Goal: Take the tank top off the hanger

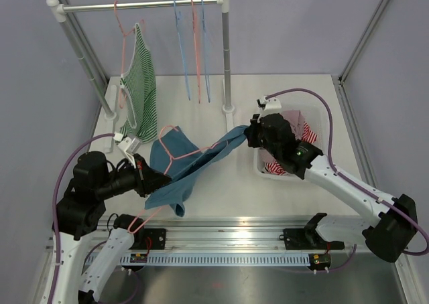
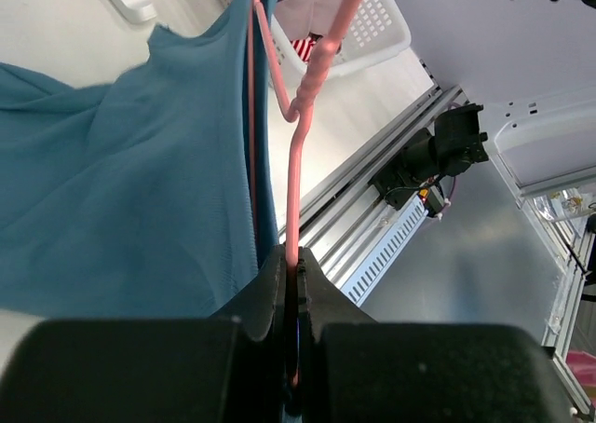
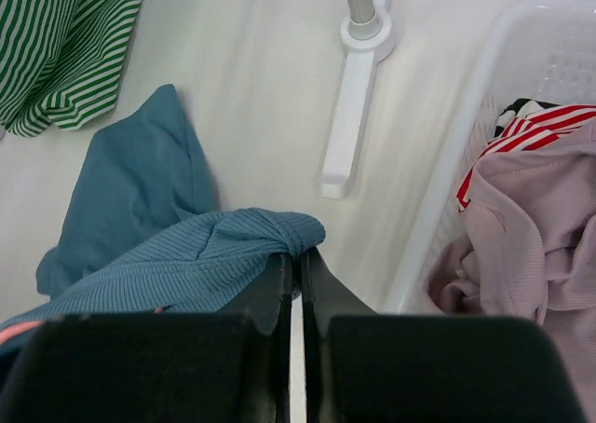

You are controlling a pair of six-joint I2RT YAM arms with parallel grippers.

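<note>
Teal tank top (image 1: 175, 178) stretched between my two pincers, well above the surface (image 1: 228, 187).
My right pincer (image 3: 300, 266) is pinched tight on a bunched edge of it, beside the basket (image 3: 468, 120). My left pincer (image 2: 296, 272) is clamped on the pink hanger (image 2: 295, 167), which is threaded through the top.

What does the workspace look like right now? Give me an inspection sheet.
Surface: white table, mostly bare.
Job's things: blue tank top stretched between both arms, pink hanger inside it.
Clutter: green striped top and spare hangers on rack; basket holding clothes.
Grippers: left gripper shut on pink hanger; right gripper shut on blue tank top.
Cables: purple cable along each arm, away from the garment.
Surroundings: grey walls; nothing else seen.
</note>
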